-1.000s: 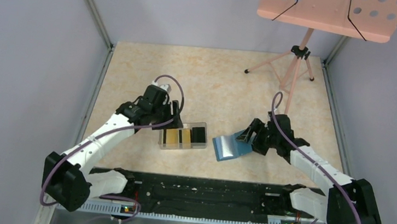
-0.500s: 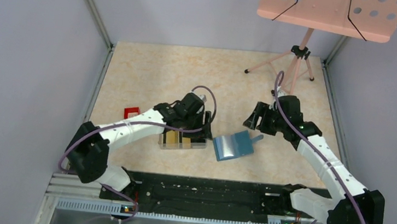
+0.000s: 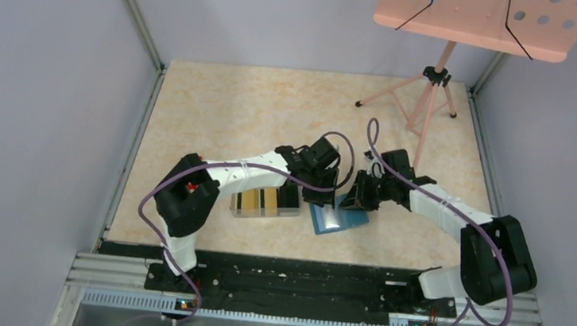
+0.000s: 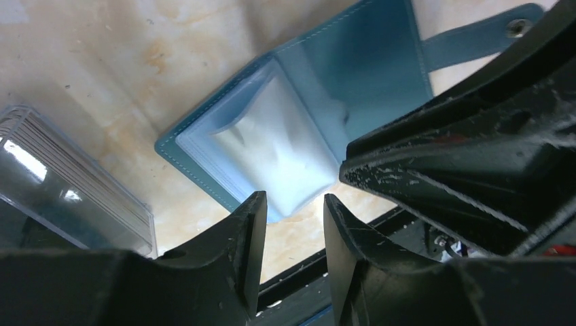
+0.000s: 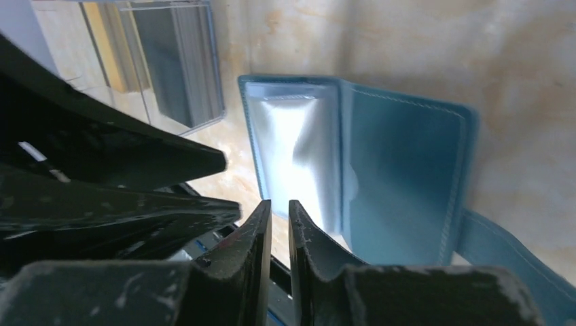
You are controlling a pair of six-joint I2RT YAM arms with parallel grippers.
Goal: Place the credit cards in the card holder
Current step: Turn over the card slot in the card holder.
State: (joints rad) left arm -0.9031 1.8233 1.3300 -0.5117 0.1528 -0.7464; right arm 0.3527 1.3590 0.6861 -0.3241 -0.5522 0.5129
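The teal card holder (image 3: 333, 218) lies open and flat on the table, its pale clear pockets up (image 4: 272, 142) (image 5: 299, 149) and its strap tab (image 4: 475, 41) pointing away. The credit cards, gold (image 5: 102, 47) and black (image 5: 170, 68), stand in a clear box (image 3: 266, 201) just left of it. My left gripper (image 4: 292, 210) hovers over the holder's far edge, open with nothing between its fingers. My right gripper (image 5: 278, 207) hangs right beside it over the pocket's edge, its jaws all but together with only a thin empty slit. The two grippers almost touch each other.
A pink music stand (image 3: 483, 14) on a tripod (image 3: 434, 97) stands at the back right. Metal frame rails (image 3: 130, 156) edge the table at left and right. A black rail (image 3: 290, 279) runs along the near edge.
Both arms have swung inward and now meet over the card holder. The left gripper left the clear box. Both pairs of jaws have narrowed, the right almost fully.
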